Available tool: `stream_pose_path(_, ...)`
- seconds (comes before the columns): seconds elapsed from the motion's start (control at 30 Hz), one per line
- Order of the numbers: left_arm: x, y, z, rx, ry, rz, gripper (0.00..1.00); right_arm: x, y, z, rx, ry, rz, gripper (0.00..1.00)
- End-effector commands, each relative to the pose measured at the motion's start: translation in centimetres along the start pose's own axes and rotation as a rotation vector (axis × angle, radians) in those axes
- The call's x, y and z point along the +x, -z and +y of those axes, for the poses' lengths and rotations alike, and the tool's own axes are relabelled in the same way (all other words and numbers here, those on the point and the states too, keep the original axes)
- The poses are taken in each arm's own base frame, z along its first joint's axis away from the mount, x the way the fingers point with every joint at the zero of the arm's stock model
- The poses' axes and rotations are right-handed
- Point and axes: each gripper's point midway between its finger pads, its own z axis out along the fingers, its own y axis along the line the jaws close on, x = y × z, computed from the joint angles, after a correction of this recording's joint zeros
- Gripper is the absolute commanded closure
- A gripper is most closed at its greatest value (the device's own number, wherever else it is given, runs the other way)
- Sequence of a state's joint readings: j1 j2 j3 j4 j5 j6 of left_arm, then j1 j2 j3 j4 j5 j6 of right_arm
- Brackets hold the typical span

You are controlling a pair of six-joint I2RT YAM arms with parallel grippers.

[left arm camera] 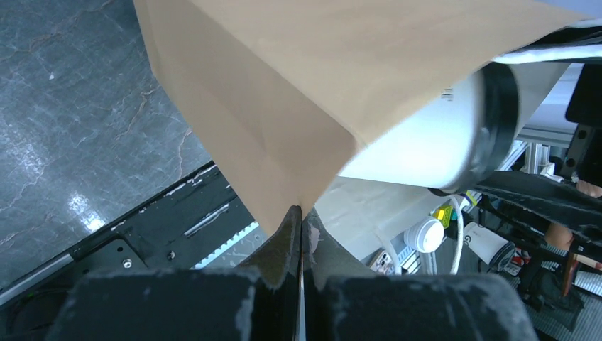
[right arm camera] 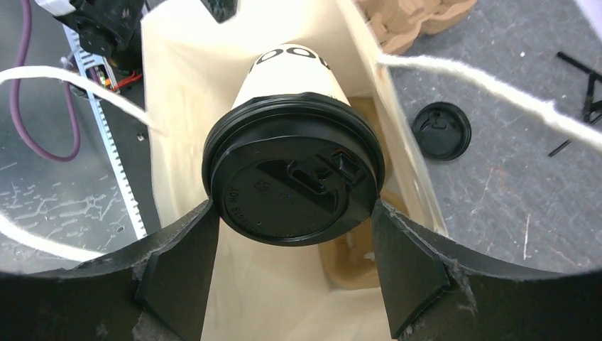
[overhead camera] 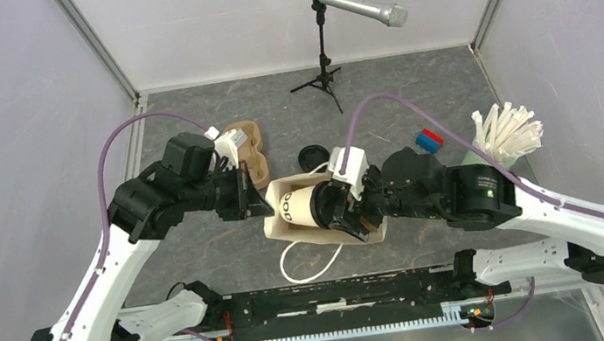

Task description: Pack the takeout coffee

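A takeout coffee (overhead camera: 297,206), a white paper cup with dark lettering and a black lid (right arm camera: 294,177), is tilted sideways in the open mouth of a cream paper bag (overhead camera: 281,226). My right gripper (overhead camera: 336,210) holds the cup at its lid, one finger on each side (right arm camera: 183,263). My left gripper (overhead camera: 246,194) is shut on the bag's left rim, and the wrist view shows the paper's edge (left arm camera: 284,106) pinched between the fingertips (left arm camera: 302,213). The white cup (left arm camera: 426,142) shows behind the paper. Something brown (right arm camera: 355,266) lies deep inside the bag.
A brown cup carrier (overhead camera: 248,147) sits behind the left gripper. A loose black lid (overhead camera: 311,155) lies behind the bag. A pale green cup of white straws (overhead camera: 506,139) and a blue-red block (overhead camera: 429,140) are at right. A microphone stand (overhead camera: 325,70) is at the back. The bag's white rope handle (overhead camera: 307,265) trails forward.
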State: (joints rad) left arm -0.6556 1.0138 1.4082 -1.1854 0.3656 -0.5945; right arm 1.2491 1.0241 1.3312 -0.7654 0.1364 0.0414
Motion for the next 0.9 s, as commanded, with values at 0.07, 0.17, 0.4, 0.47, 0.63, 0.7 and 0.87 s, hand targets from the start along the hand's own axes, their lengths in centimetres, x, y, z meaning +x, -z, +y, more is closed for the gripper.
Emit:
stream_pose_path(0.07, -1.6, 0.9, -0.8, -0.002, -0.012, -0.048, 0.98, 0.3, -1.3, 1.4, -0.069, 0.0, -0.009, 0.44)
stream_pose_path(0.17, -2.4, 1.1, -1.6, 0.016, -0.011, -0.059, 0.98, 0.8, -1.3, 1.6, -0.089, 0.032, 0.006, 0.44)
stream_pose_path(0.4, -3.9, 1.6, -5.0, 0.155, 0.041, -0.091, 0.98, 1.0, -1.9, 1.4, -0.092, 0.1, 0.034, 0.44)
stream_pose_path(0.47, -4.2, 1.5, -5.6, 0.188, 0.06, -0.1, 0.98, 1.3, -2.3, 1.5, -0.099, 0.118, 0.063, 0.44)
stream_pose_path(0.63, -4.1, 1.0, -4.1, 0.12, 0.081, -0.099, 0.98, -0.5, -1.7, 1.0, -0.077, 0.135, 0.039, 0.44)
stream_pose_path(0.7, -3.9, 1.1, -3.1, 0.071, 0.092, -0.095, 0.98, -2.5, -0.8, 0.3, -0.046, 0.134, 0.005, 0.44)
stream_pose_path(0.87, -3.2, 1.3, -1.5, -0.011, 0.095, -0.067, 0.98, -5.5, 1.9, -1.3, 0.03, 0.114, -0.07, 0.44)
